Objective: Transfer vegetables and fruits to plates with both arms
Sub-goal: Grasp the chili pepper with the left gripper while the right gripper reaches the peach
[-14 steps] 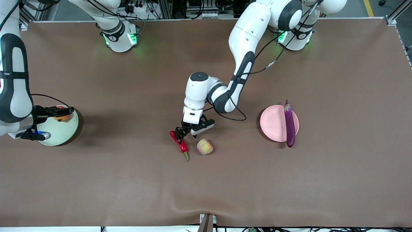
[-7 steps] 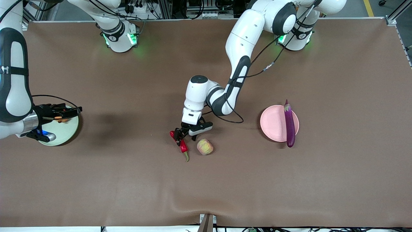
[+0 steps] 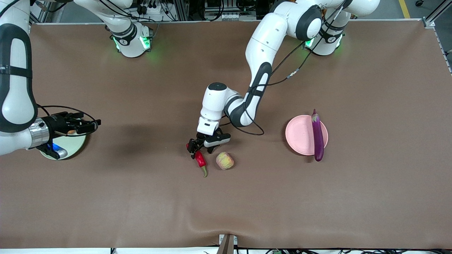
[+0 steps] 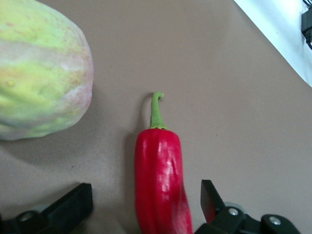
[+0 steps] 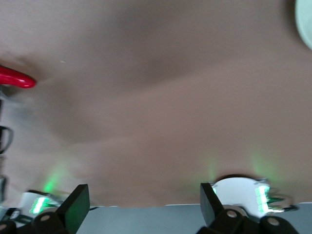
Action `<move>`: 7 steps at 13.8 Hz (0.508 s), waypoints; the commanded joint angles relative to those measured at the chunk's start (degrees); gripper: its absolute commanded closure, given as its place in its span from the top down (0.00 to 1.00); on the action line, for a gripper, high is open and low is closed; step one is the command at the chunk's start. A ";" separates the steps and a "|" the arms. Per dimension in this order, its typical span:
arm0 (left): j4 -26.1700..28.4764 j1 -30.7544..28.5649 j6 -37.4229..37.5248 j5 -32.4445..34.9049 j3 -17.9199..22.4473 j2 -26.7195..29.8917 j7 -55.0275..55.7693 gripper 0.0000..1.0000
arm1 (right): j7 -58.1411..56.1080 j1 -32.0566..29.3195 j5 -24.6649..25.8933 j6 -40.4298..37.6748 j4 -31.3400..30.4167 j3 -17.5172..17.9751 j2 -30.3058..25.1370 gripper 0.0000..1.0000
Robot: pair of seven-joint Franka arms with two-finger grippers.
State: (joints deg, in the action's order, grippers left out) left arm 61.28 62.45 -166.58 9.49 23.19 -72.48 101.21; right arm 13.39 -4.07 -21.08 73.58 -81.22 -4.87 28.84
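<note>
Since a second ago my right gripper has swung, fingers apart, off the pale green plate. Left gripper, open, straddles the glossy red chili beside the yellow-green fruit; probably light and slippery, so I'd pinch mid-body.

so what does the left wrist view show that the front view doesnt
Only the left wrist view shows the open fingers of the left gripper straddling the chili pepper with a gap on each side, and its curled green stem.

Only the front view shows the pink plate with the eggplant across it, the green plate, and the right gripper over that plate's edge.

Both show the chili pepper, the pale yellow-green fruit beside it and the brown table.
</note>
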 commanded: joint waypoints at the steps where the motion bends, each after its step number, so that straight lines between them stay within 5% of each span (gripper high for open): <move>1: -3.19 1.27 -0.24 -0.26 2.83 -3.37 1.18 0.76 | 4.10 1.86 -1.69 -0.54 0.27 -0.31 -0.63 1.00; 3: -3.01 1.27 -0.24 -0.26 3.00 -3.19 1.10 0.21 | 4.10 2.04 -2.65 -0.45 0.27 -0.31 -0.63 1.00; 4: -3.01 1.27 -0.15 -0.26 3.09 -3.10 1.09 0.07 | 4.27 2.13 -3.87 -0.54 0.27 -0.31 -0.63 1.00; 7: -2.84 1.27 -0.15 -0.35 3.09 -2.67 1.18 0.00 | 11.02 2.83 -7.57 -0.36 0.45 -0.23 -0.63 1.00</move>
State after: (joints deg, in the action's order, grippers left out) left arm 60.32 63.49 -166.60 9.49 25.24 -73.52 101.24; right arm 19.83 -2.01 -26.47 73.56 -80.92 -4.82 28.83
